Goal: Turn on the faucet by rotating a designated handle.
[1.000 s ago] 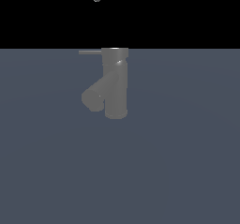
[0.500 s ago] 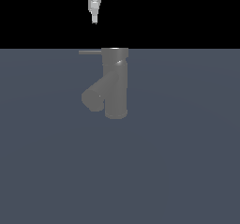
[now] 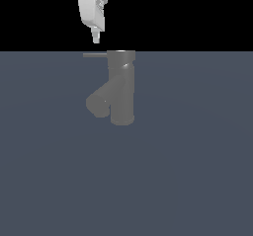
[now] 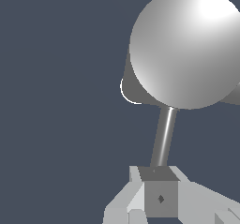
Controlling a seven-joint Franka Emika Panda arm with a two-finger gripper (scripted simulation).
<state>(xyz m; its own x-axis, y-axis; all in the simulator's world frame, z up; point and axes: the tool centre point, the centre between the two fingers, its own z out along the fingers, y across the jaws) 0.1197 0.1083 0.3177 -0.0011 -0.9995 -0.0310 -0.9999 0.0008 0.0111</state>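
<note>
The faucet is a matte grey upright cylinder with a thick diagonal spout branching toward the exterior view's left. Its handle, a thin grey rod, sticks out level from the top rim toward that same side. My white gripper hangs just above the rod's outer part, fingers pressed together, holding nothing and apart from the rod. In the wrist view the faucet's round top fills the upper part, the handle runs from it to the gripper, and the rod's free end lies hidden behind the shut fingertips.
A flat dark blue-grey floor carries the faucet. Behind it the background is black. Nothing else stands in view.
My gripper has come down from the top edge of the exterior view to just above the handle. Faucet and handle have not moved.
</note>
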